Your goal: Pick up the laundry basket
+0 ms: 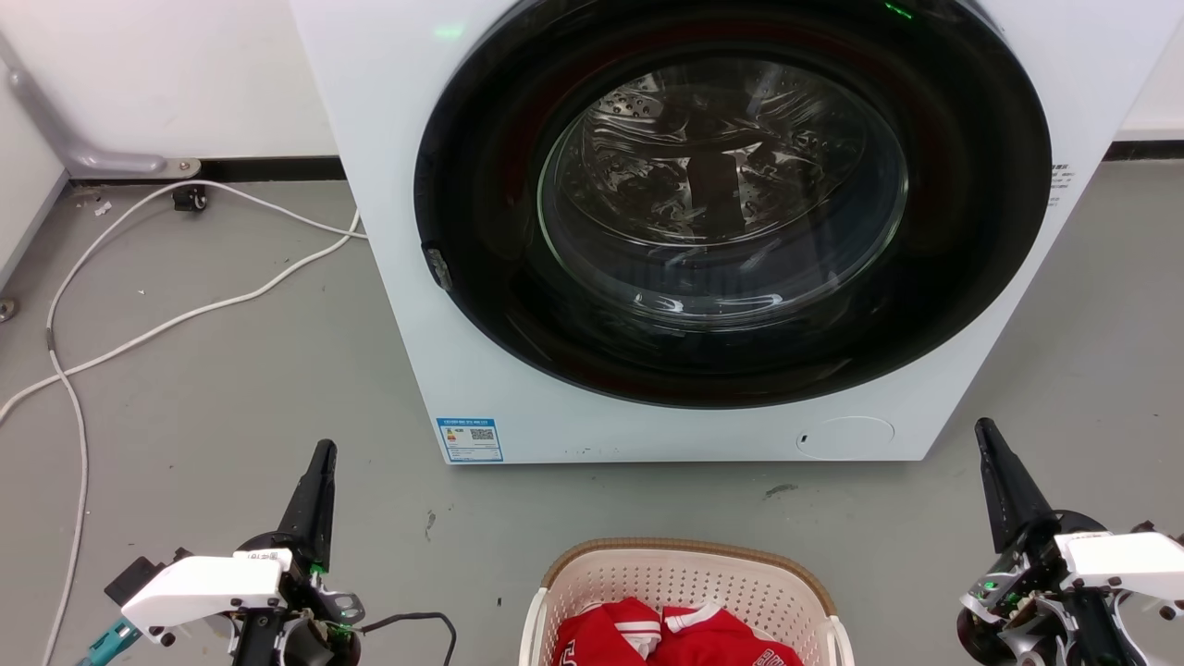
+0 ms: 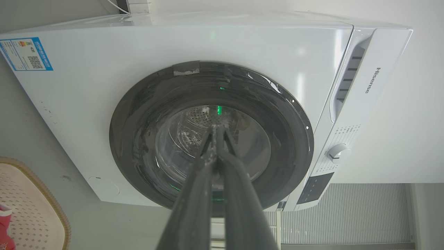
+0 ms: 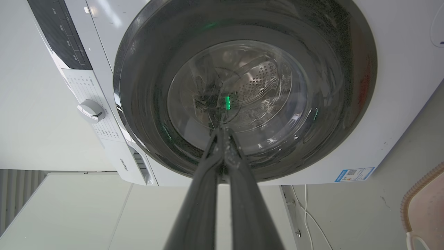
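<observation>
Nearest, bottom centre of head view: laundry basket on the grey floor. It's cream perforated plastic w/ brown woven-look rim and white side handles; lower part is cut off by the frame edge. A red garment w/ white trim lies inside. The basket sits btwn the two grippers, well apart from both, nothing touching it.

Left gripper is at lower left, dark fingers pressed together, holding nothing, pointing toward the machine. In the left wrist view the fingers meet at the tip, and the basket's rim shows at that view's lower left.

Right gripper at lower right is the same: closed, empty. In the right wrist view its fingers touch at the tip, w/ a basket corner at the right edge.

Past the basket there's a strip of bare floor, then a white front-load washing machine, Hisense lettering visible in the left wrist view. Its round dark door looks shut, and the glass shows the steel drum. A blue label sits at the lower front corner. A white dial and dark control panel are on the top strip.

Farthest: white cables snake across the floor left of the machine, and a grey pipe runs along the white wall.
</observation>
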